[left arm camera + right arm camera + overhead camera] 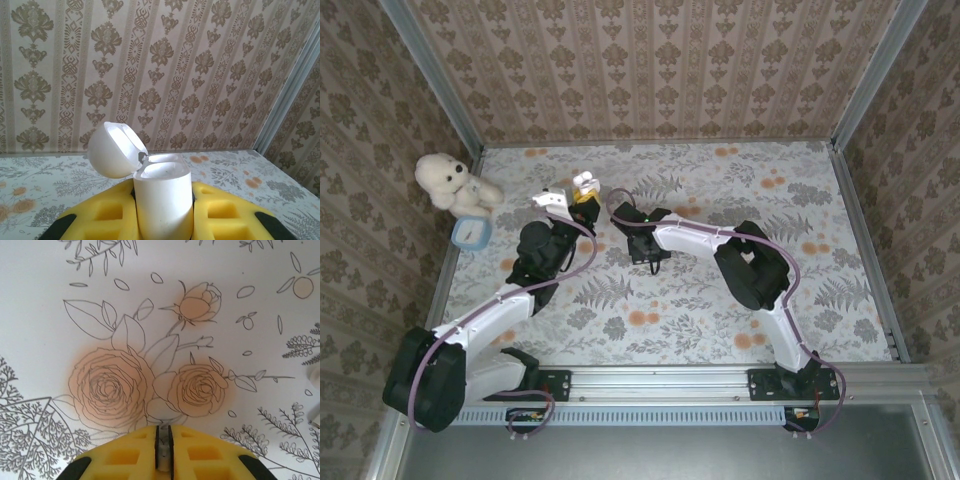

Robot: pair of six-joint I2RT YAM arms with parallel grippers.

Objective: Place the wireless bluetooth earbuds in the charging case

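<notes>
One open white charging case, one white plush bear upper left, one blue-rimmed object, two robot arms

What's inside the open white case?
Only the pale inner rim of the case shows under its open lid. The front wall hides the deeper pockets, so what's down there can't be seen.

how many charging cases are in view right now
1 for certain: the white charging case, lid flipped open, upright and clamped in the left gripper. The blue-and-white object beside the plush bear may be another, but it is too small to tell.
</notes>
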